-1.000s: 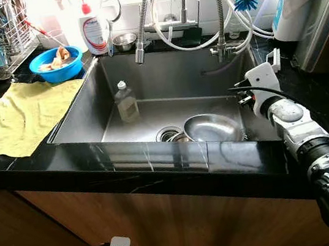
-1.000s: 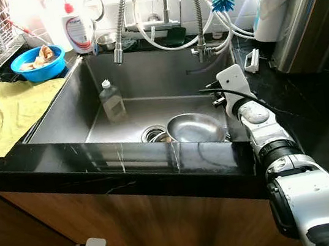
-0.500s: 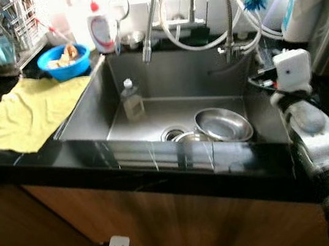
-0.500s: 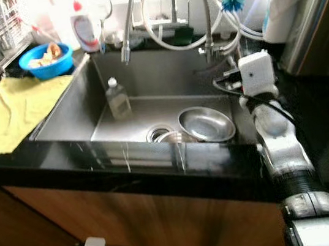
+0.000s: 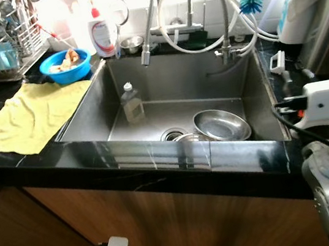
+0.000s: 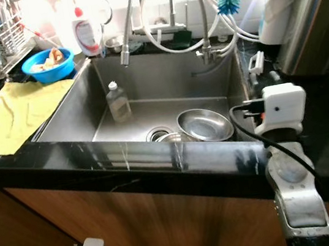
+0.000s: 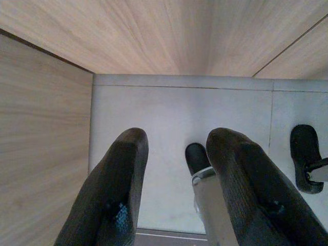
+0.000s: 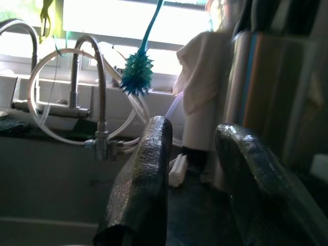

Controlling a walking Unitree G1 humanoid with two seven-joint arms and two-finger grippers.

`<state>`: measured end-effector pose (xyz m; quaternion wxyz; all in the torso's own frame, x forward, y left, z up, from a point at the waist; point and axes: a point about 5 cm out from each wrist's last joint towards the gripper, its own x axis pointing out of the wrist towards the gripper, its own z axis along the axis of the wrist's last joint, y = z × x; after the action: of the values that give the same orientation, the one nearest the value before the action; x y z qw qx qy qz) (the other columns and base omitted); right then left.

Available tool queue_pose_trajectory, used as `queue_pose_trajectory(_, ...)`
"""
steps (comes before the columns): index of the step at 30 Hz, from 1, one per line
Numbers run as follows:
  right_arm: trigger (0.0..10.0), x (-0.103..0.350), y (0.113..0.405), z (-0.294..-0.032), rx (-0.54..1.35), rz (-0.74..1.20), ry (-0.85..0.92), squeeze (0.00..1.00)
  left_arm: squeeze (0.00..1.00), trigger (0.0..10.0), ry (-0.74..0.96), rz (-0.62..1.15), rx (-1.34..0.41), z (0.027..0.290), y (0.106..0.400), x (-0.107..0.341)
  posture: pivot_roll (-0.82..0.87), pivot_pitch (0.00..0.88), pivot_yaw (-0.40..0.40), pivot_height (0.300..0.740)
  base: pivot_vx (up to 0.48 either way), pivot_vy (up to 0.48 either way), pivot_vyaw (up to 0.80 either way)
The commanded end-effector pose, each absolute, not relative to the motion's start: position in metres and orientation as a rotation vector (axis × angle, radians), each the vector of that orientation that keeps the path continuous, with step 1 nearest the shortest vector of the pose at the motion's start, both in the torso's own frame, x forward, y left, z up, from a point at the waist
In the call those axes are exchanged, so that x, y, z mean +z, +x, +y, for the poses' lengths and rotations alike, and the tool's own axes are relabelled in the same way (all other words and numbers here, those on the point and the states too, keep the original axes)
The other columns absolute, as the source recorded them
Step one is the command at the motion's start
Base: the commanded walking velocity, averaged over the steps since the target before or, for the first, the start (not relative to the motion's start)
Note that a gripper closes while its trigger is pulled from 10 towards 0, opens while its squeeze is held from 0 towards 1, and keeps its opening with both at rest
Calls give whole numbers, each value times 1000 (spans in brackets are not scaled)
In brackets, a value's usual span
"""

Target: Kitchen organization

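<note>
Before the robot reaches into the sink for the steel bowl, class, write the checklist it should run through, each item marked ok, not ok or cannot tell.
1. Right claw open and holding nothing: ok.
2. Left claw open, hanging over the floor: ok.
3. Steel bowl in the sink and uncovered: ok.
4. Bowl lying flat: not ok, it leans on another item over the drain.
5. Right claw aimed at the bowl: not ok, it faces the blue brush.
6. Bowl empty: cannot tell.
</note>
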<state>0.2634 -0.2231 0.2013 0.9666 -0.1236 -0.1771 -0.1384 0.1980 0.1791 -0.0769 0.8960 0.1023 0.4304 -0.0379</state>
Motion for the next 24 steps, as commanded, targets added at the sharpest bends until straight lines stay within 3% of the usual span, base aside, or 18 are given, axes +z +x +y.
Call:
queue_pose_trajectory(1,10000,212,253,-215,-284,-399,-269,0,0,10000,233,896,-79,183,196,-77,-187,0,61,740,0,0,0)
queue_pose_trajectory(7,10000,218,243,-202,-235,-402,-302,0,0,10000,245,898,-95,183,196,-78,-201,0,67,740,0,0,0)
queue_pose_trajectory(24,10000,217,249,-203,-268,-342,-235,0,0,10000,235,894,-81,183,198,-77,-187,0,57,740,0,0,0)
